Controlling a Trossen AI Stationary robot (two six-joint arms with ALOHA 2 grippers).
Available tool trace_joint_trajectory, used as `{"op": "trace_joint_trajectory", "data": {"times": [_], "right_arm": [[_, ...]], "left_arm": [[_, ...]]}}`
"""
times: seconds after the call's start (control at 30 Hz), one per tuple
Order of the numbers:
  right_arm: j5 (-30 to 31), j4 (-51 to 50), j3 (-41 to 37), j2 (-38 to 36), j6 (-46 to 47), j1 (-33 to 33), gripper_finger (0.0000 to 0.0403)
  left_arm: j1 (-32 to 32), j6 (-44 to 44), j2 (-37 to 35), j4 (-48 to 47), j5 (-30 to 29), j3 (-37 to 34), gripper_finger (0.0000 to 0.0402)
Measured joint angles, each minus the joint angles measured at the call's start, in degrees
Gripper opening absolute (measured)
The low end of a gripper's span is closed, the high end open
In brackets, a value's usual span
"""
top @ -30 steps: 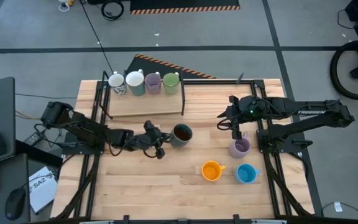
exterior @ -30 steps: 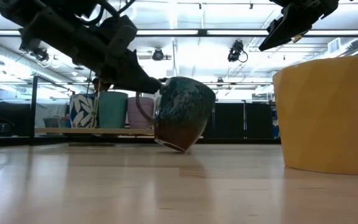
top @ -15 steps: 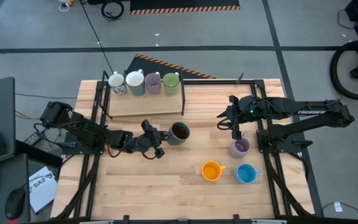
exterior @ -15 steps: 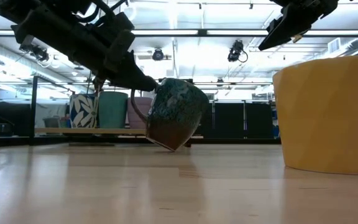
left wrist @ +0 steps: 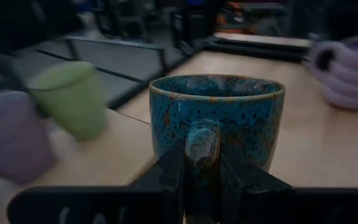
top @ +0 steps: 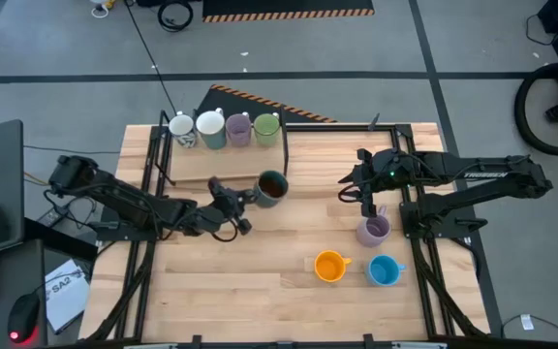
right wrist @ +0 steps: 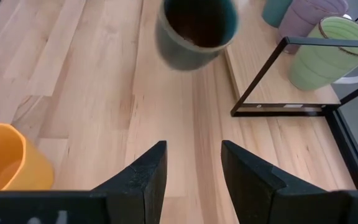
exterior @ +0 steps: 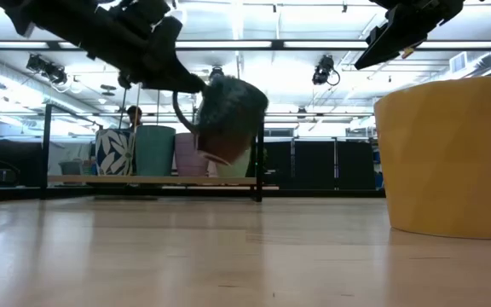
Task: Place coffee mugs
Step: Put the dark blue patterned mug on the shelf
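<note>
Dark mug [top: 271,187] now lifted clear of tabletop [top: 260,281], up from tilted contact; left tool [top: 241,199] clamped on its handle, nearing shelf [top: 226,165] beside green mug [top: 266,127]. Right tool [top: 367,201] spread, empty, over lilac mug [top: 373,230].

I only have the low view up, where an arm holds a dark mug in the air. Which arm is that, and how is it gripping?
Observer: It is the left arm. Its wrist view shows the left gripper clamped on the handle of the dark mug.
Operator: Is the mug over the shelf yet?
Observer: Not quite. From above it hangs just off the front right corner of the shelf.
Operator: How many mugs are on the shelf?
Observer: Four in a row along the back: a patterned white mug, a plain teal mug, a lilac mug and a green mug.
</note>
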Motion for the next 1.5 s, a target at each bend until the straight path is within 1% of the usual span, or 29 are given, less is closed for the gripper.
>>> {"op": "trace_joint_trajectory", "data": {"times": [0.2,0.3,0.4,0.47,0.73,0.83,0.9,0.97,1.2,1.3,1.5], "right_arm": [[-0.02,-0.16,0.0,0.0,0.07,0.02,0.0158],[-0.02,-0.2,-0.01,0.0,0.54,0.03,0.0158],[-0.02,-0.5,-0.02,0.0,0.91,0.04,0.0158],[-0.02,-0.16,-0.16,0.0,0.92,0.04,0.0158],[-0.02,1.08,-0.81,0.0,0.66,0.04,0.0158],[-0.02,1.92,-0.81,0.0,0.19,0.04,0.0158],[-0.02,2.15,-0.81,0.02,-0.22,0.04,0.0158],[-0.02,2.79,-0.81,0.0,-0.46,0.02,0.0158],[-0.02,4.26,-0.81,0.0,-0.58,0.0,0.0158],[-0.02,4.35,-0.81,0.0,-0.58,0.0,0.0158],[-0.02,4.35,-0.81,0.0,-0.88,0.0,0.0158]], "left_arm": [[-0.39,-0.77,-0.71,-3.88,-10.16,0.0,0.0056],[-0.96,-4.43,-0.71,-8.33,-13.7,0.02,0.0056],[-2.71,-9.17,-0.71,-13.91,-18.62,0.02,0.0056],[-4.05,-13.57,-0.71,-17.59,-21.35,0.03,0.0056],[-8.89,-36.27,-1.13,-36.18,-28.22,0.04,0.0056],[-10.35,-44.31,-1.4,-42.48,-29.57,0.04,0.0056],[-10.6,-47.94,-1.41,-44.63,-30.24,0.04,0.0056],[-10.56,-49.62,-1.41,-44.8,-30.87,0.04,0.0056],[-8.0,-49.31,-1.28,-39.85,-32.91,0.07,0.0059],[-6.71,-47.49,-0.73,-37.17,-33.93,0.07,0.0059],[-4.73,-40.12,0.71,-30.09,-31.15,0.07,0.0058]]}}
